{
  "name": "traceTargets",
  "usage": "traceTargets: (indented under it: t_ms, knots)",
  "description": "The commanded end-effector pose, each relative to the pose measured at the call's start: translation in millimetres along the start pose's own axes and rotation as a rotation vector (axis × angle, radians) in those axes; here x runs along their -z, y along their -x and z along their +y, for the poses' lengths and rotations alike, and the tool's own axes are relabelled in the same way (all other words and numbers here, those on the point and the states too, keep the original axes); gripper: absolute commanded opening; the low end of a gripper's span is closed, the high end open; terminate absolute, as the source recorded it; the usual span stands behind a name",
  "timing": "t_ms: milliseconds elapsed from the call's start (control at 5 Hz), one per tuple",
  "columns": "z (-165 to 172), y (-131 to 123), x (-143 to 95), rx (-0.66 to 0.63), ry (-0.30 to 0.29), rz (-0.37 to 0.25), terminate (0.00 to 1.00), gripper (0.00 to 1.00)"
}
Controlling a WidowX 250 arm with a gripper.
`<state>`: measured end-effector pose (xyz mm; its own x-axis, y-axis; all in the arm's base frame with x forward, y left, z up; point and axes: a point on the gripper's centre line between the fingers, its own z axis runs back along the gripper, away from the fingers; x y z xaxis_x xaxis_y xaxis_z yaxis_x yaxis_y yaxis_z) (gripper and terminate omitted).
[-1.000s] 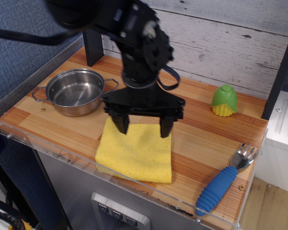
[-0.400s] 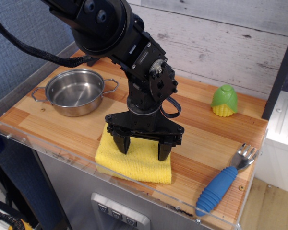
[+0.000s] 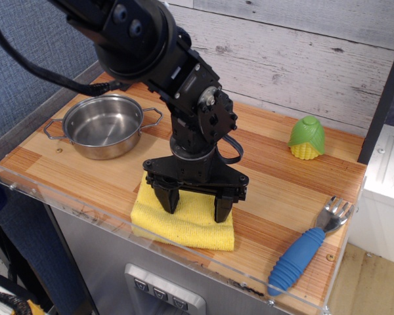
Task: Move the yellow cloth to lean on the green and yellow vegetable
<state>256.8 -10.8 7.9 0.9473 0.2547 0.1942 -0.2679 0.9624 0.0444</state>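
The black claw (image 3: 195, 205) has sunk lower than a moment ago, its two fingers spread wide apart and now pressing onto the yellow cloth (image 3: 184, 220) lying flat beneath it on the wooden worktop (image 3: 276, 184). The green and yellow vegetable (image 3: 307, 138) stands unmoved, well beyond the claw to its far right
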Motion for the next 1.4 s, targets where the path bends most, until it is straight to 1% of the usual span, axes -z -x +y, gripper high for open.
traceTargets:
  t_ms: [0,200,400,600,800,1200]
  knots:
    - [-0.1,-22.3,12.9,-0.053,0.018,0.023,0.00,1.00]
    - [-5.3,-52.6,15.3,-0.097,0.046,0.004,0.00,1.00]
    - [-5.4,-79.5,18.8,-0.126,0.054,-0.017,0.00,1.00]
    - [-3.0,-101.5,27.4,-0.152,0.058,-0.028,0.00,1.00]
    - [0.3,-116.9,31.7,-0.166,0.055,-0.038,0.00,1.00]
    - [9.0,-122.4,29.1,-0.167,0.046,-0.036,0.00,1.00]
